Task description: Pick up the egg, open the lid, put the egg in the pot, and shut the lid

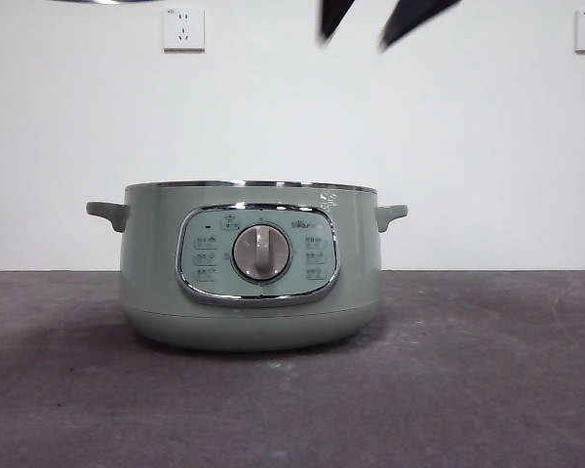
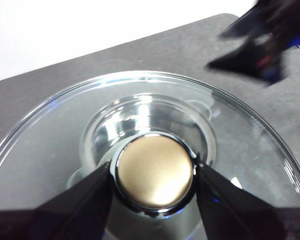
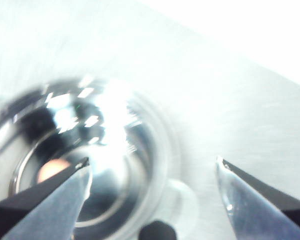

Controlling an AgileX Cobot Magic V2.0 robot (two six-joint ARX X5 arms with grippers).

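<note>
Both grippers hang above the open pot (image 1: 249,268): the left gripper (image 2: 155,175) clamps the glass lid (image 2: 50,150) by its knob, the right gripper (image 3: 150,165) gapes empty over the egg (image 3: 52,170) lying inside.

The front camera sits low, facing the pot (image 1: 249,268) level and close. Both wrist cameras look steeply down; all share the pot.
</note>
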